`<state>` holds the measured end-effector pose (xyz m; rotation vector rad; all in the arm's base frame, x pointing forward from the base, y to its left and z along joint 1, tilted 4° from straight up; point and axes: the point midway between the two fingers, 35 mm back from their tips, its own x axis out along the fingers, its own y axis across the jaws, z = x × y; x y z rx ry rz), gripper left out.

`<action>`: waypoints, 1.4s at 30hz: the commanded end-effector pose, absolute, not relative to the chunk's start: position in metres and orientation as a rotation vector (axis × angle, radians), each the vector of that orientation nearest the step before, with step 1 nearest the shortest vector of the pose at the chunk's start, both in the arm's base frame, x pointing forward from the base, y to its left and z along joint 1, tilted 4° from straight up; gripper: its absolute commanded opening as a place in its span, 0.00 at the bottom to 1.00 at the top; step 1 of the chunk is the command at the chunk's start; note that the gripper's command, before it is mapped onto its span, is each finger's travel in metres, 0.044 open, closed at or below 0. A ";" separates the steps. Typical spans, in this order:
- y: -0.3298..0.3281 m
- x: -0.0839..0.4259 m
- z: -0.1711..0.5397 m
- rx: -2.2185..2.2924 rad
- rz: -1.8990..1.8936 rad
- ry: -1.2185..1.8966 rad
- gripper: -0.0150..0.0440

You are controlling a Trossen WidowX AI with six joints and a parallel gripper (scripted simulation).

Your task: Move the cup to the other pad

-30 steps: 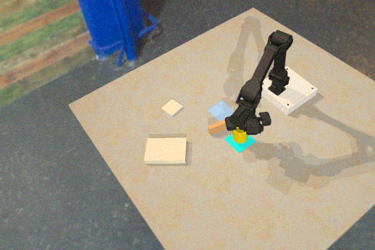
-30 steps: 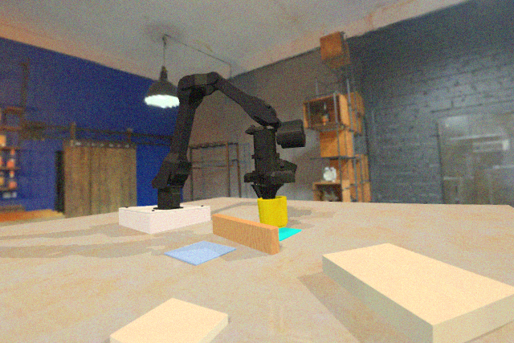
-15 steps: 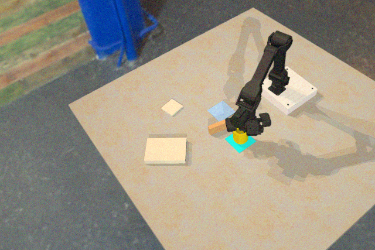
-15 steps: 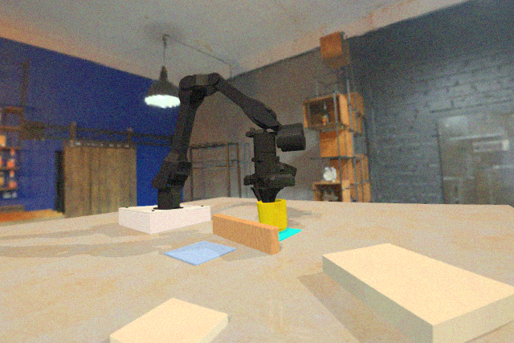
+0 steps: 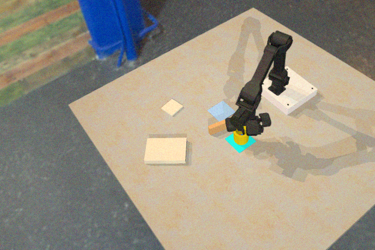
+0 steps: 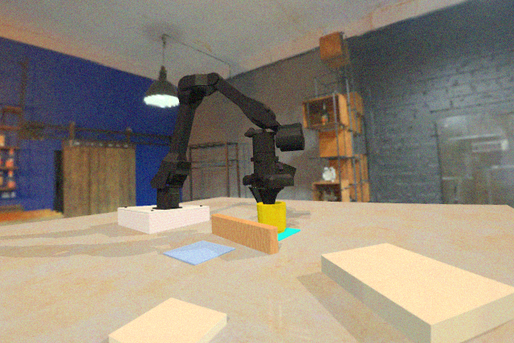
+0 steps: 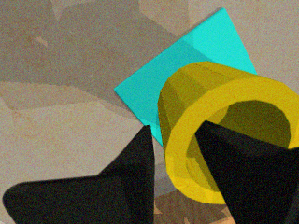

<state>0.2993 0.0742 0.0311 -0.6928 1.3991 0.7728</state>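
The yellow cup (image 5: 241,140) (image 6: 271,218) (image 7: 187,89) stands upright on the cyan pad (image 5: 239,149) (image 6: 291,233) (image 7: 149,79). My gripper (image 5: 241,130) (image 6: 267,202) (image 7: 172,129) is partly open over the cup's rim. In the wrist view one finger is inside the cup and the other is outside, with a gap between it and the wall. A little colour shows inside the cup in the top view, but the marbles cannot be made out clearly. The pale blue pad (image 5: 221,110) (image 6: 199,251) has nothing standing on it.
An upright orange-brown block (image 5: 217,127) (image 6: 242,231) stands between the two pads, close to the cup. A large cream block (image 5: 166,150) (image 6: 406,281) and a small cream tile (image 5: 171,107) (image 6: 169,322) lie farther off. The arm stands on a white base (image 5: 298,92) (image 6: 178,218).
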 end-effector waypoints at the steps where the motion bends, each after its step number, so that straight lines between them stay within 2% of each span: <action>1: 0.074 0.299 0.032 -0.693 0.772 1.398 0.50; 40: 0.069 0.300 0.083 -0.687 0.773 1.402 0.50; 42: 0.069 0.300 0.078 -0.687 0.770 1.408 0.59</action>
